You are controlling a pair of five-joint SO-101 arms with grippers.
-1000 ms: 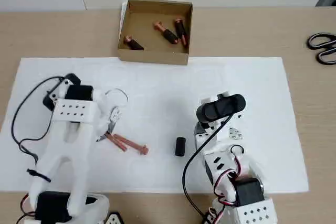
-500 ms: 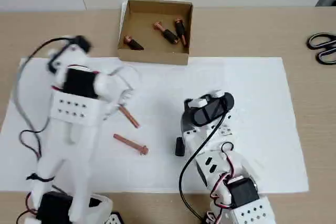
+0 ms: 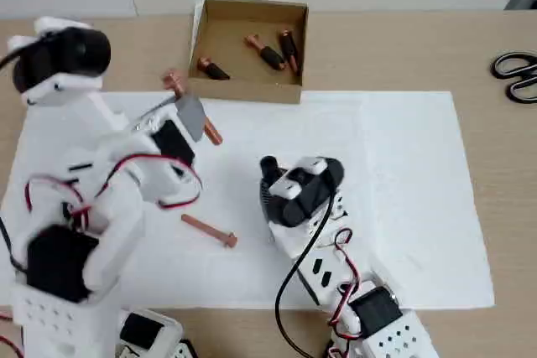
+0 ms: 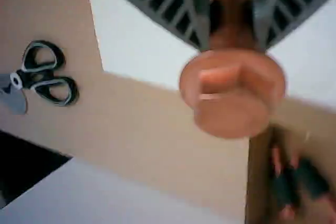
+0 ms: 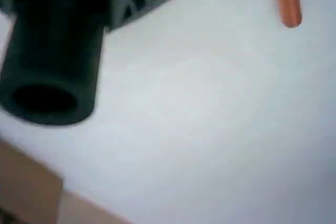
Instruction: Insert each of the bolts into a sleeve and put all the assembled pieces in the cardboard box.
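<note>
The left gripper (image 3: pixel 191 116) is clamped on the shaft of a copper bolt (image 4: pixel 232 90) and holds it tilted in the air, just in front of the cardboard box's (image 3: pixel 243 90) front left corner. The right gripper (image 5: pixel 63 9) grips a black sleeve (image 5: pixel 50 72) over the white paper sheet (image 3: pixel 403 190). A second bolt (image 3: pixel 210 230) lies on the paper between the two arms. Three assembled pieces (image 3: pixel 267 53) lie inside the box. Scissors (image 3: pixel 516 75) rest on the table (image 3: pixel 101 48), well apart to the far right.
</note>
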